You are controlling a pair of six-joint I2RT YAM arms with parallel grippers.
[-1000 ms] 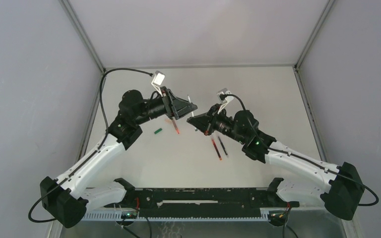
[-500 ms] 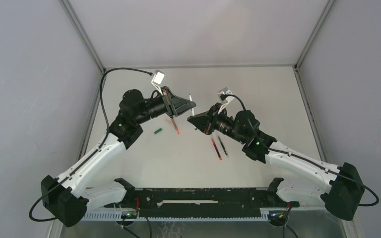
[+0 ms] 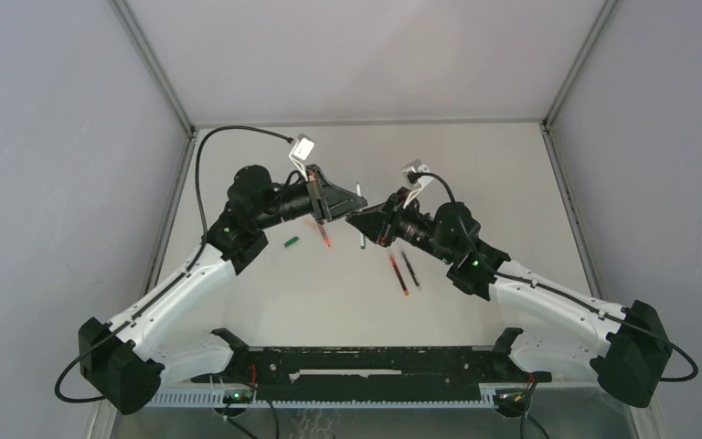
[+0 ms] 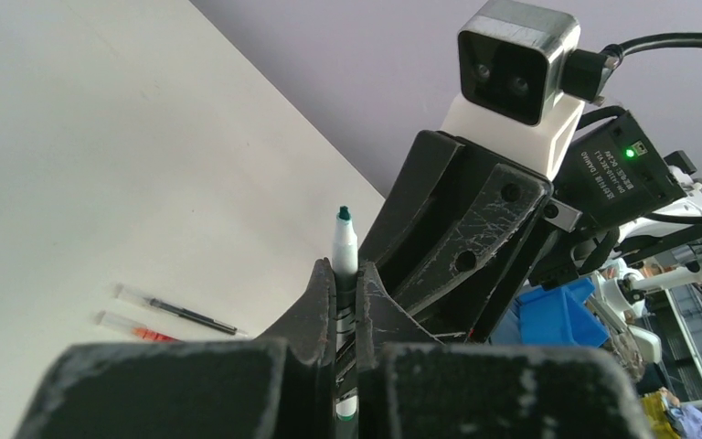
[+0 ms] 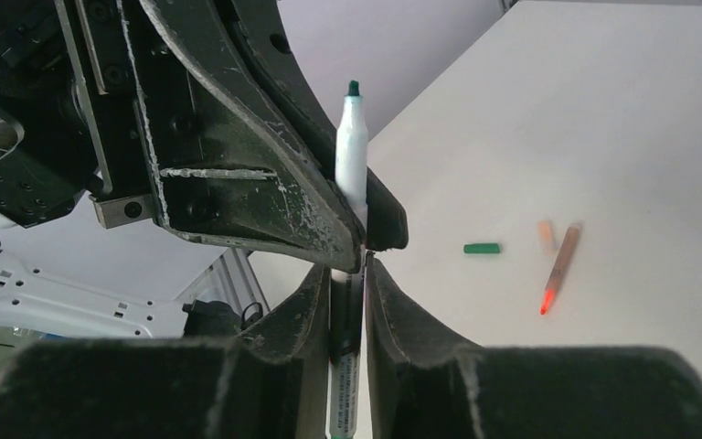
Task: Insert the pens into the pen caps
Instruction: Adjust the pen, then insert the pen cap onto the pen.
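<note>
- Above the middle of the white table (image 3: 475,165), the two arms meet tip to tip, sharing a single green pen (image 4: 345,240) with a pale barrel.
- The left tool (image 4: 345,271) is clenched on the green pen's barrel. The pen's dark green tip stands clear beyond the fingers, in the air and off the table.
- The right tool (image 5: 347,274) has a finger on each side of the same barrel, lower down, directly against the tip of the left tool. Whether its fingers press the pen or stand just clear of it cannot be told.
- A green cap (image 5: 481,248) lies flat on the table, left of the meeting point and apart from everything else.
- A red pen (image 5: 559,267) lies between the green cap and the tools, its bright tip pointing toward the near edge.
- A second red pen (image 3: 398,273) and a black pen (image 3: 410,270) lie side by side on the table, nearly parallel, near and right of the tools, just beside the right arm's forearm.
</note>
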